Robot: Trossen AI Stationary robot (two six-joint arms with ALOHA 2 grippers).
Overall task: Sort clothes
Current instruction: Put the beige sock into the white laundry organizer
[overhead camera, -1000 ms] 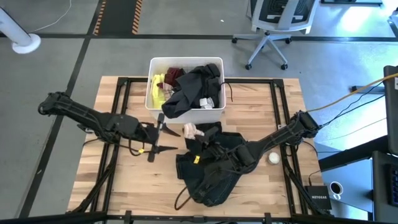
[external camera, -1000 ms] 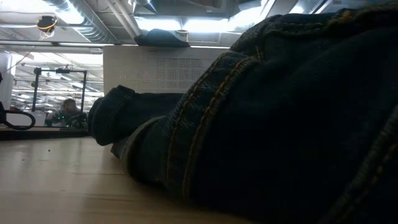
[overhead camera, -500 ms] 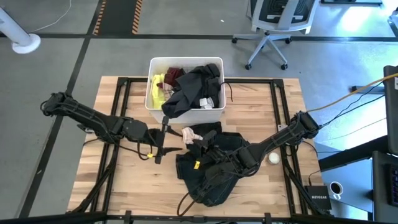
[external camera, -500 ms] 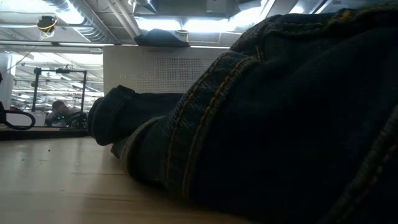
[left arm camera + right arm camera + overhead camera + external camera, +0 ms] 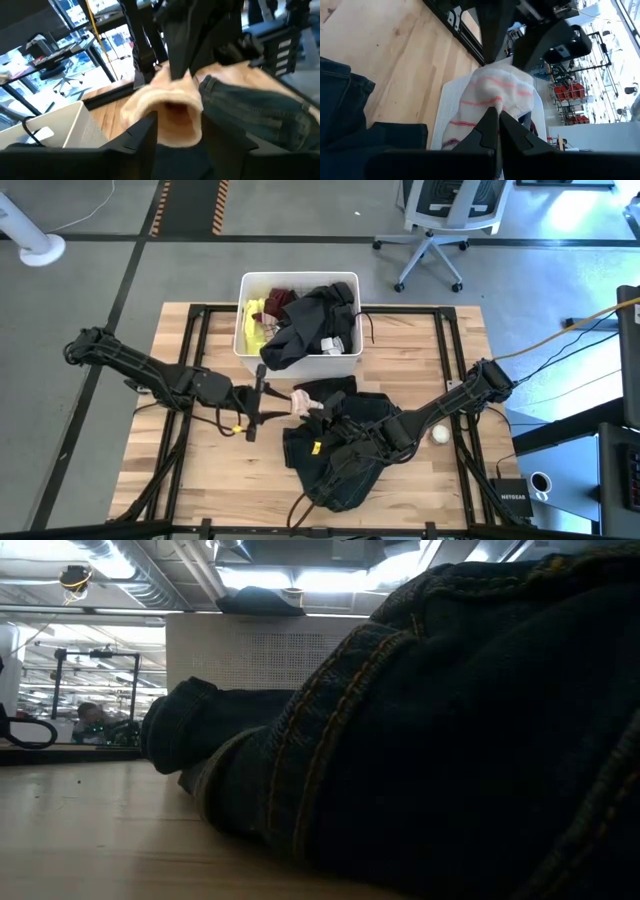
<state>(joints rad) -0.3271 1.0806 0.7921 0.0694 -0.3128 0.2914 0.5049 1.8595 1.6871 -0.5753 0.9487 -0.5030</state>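
Both arms reach toward the table's middle, left pincer (image 5: pixel 282 402) parted, right pincer (image 5: pixel 325 412) shut.

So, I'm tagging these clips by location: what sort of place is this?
Probably a robotics lab or workshop rather than a home: a bare grey floor with hazard striping, a rolling office chair, exposed ceiling ducts, and a wooden workbench framed by black rails.

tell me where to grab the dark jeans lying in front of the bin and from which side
Grip the dark jeans at the raised folded edge nearest the white bin, coming straight down from above. They lie folded in a heap on the table, so a bunched ridge probably gives the jaws more to pinch than the middle. The left gripper is at the pale pink piece beside that edge.
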